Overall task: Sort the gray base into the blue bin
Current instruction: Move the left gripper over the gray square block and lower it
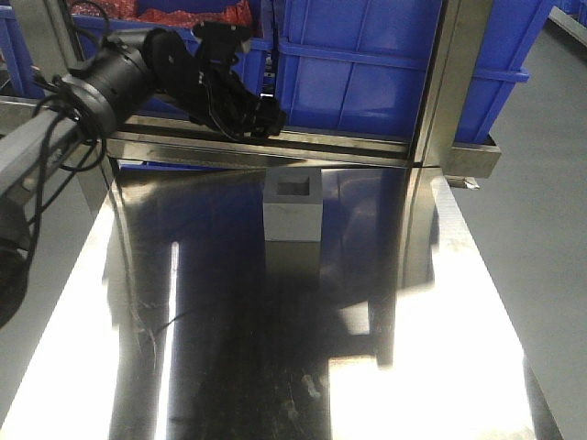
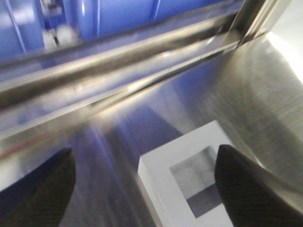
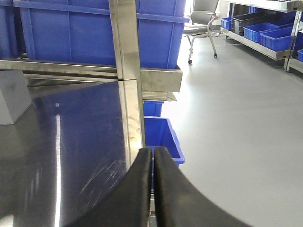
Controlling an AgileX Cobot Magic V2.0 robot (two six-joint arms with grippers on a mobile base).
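The gray base (image 1: pixel 293 215) stands on the steel table (image 1: pixel 275 357) near its far edge, square recess facing up. My left gripper (image 1: pixel 261 117) is open and empty, just above and behind-left of it by the steel rail. In the left wrist view the base (image 2: pixel 158 175) lies below my left gripper (image 2: pixel 144 150), closer to the right finger (image 2: pixel 246 189) than to the left finger (image 2: pixel 42 189). The blue bin (image 1: pixel 394 64) stands behind the rail. My right gripper (image 3: pixel 152 150) is shut and empty over the table's right edge, with the base (image 3: pixel 12 97) far left and the bin (image 3: pixel 94 33) beyond.
A steel upright post (image 1: pixel 445 92) rises at the table's far right. A second blue crate (image 1: pixel 183 23) with red contents sits at the back left. A small blue bin (image 3: pixel 163 135) stands on the floor beside the table. A chair (image 3: pixel 201 19) and shelves stand further off.
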